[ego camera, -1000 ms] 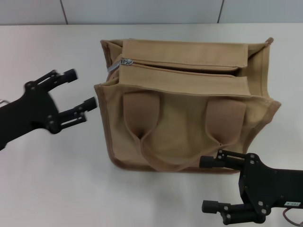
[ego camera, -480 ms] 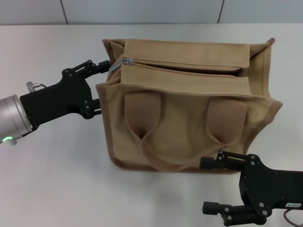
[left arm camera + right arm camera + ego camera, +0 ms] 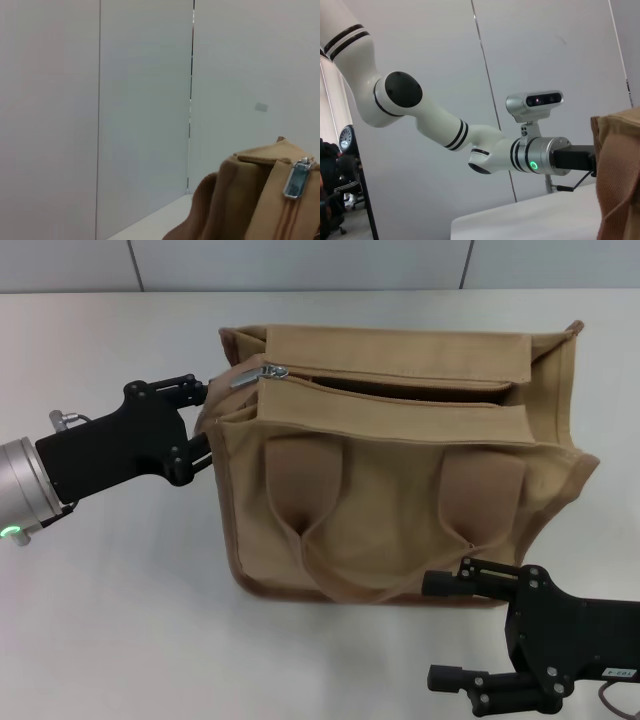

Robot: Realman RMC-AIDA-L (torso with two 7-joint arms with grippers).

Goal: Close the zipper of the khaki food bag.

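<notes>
The bag (image 3: pixel 400 455) sits upright on the white table (image 3: pixel 110 610), a little right of centre in the head view, one handle folded down over the near face. The zipper (image 3: pixel 385 388) runs across the top between two canvas flaps; its silver slider (image 3: pixel 262 372) sits at the 9 o'clock end of that line, and a dark gap shows between the flaps along the rest of it (so the top reads as not yet zipped). The left gripper (image 3: pixel 200 423) is pressed against the bag's 9 o'clock end, just below the slider; its upper finger (image 3: pixel 165 387) reaches the top corner and the lower one the side seam, and the fabric there bulges outward. Whether those fingers pinch the canvas or merely press it I cannot tell. In the left wrist view the slider (image 3: pixel 298 178) appears close up on the tan fabric. The right gripper (image 3: pixel 447 630) hovers at 5 o'clock of the bag, by its bottom edge, fingers spread and empty.
</notes>
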